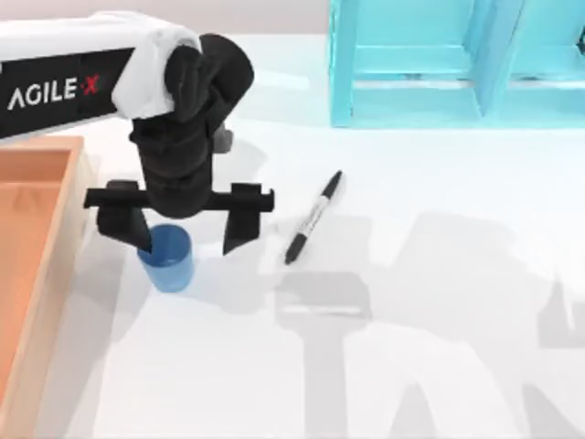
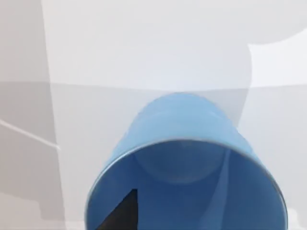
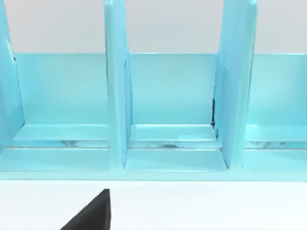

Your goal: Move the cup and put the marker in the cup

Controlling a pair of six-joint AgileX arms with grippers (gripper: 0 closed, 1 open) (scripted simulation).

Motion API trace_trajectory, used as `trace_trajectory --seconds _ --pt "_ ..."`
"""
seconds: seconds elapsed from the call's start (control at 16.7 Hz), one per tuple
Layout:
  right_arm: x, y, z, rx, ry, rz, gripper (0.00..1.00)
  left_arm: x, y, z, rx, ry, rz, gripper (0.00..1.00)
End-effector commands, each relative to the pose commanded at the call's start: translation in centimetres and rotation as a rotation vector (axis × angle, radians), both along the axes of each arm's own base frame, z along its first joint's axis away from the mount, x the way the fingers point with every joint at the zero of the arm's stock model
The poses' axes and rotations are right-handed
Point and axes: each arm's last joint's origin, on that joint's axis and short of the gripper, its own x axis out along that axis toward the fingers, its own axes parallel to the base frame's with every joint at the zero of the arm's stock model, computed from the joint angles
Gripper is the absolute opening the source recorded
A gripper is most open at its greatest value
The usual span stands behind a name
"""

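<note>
Claw (image 1: 189,233) wide open astride cup (image 1: 167,261)

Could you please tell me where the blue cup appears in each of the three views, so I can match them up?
Top view: the cup stands left of centre on the white table, under the left tool.
Left wrist view: the cup sits close up, open mouth towards the camera.
Right wrist view: a teal shelf unit.
Shared landmark: the white table.

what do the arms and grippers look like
The left arm has a white shell with a black side panel lettered AGILEX in white, the X red. Its wrist is matte black, ending in a black crossbar. The left gripper has two tapered black fingers.
</note>
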Motion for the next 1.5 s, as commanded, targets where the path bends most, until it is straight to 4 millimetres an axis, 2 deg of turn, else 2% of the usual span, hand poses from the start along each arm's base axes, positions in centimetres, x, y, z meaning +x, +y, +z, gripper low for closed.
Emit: trace_trajectory --seconds 0.48,0.6,0.78,1.02,1.14,1.32,1.5 --pt "0.0 0.0 0.0 0.0 0.0 0.0 1.0 0.0 -0.1 0.1 -0.001 0.0 -0.002 1.0" --pt "0.0 0.0 0.0 0.0 0.0 0.0 1.0 0.2 -0.2 0.9 -0.005 0.002 -0.001 1.0" --pt "0.0 0.0 0.0 0.0 0.0 0.0 1.0 0.8 -0.8 4.1 -0.009 0.003 -0.006 1.0" --pt "0.0 0.0 0.0 0.0 0.0 0.0 1.0 0.8 -0.8 10.6 -0.004 0.011 -0.01 1.0" --pt "0.0 0.0 0.0 0.0 0.0 0.0 1.0 0.4 -0.5 13.2 -0.004 0.006 -0.008 1.0" --pt "0.0 0.0 0.0 0.0 0.0 0.0 1.0 0.0 -0.1 15.0 0.0 0.0 -0.003 1.0" --pt "0.0 0.0 0.0 0.0 0.0 0.0 1.0 0.0 -0.1 15.0 0.0 0.0 -0.002 1.0"
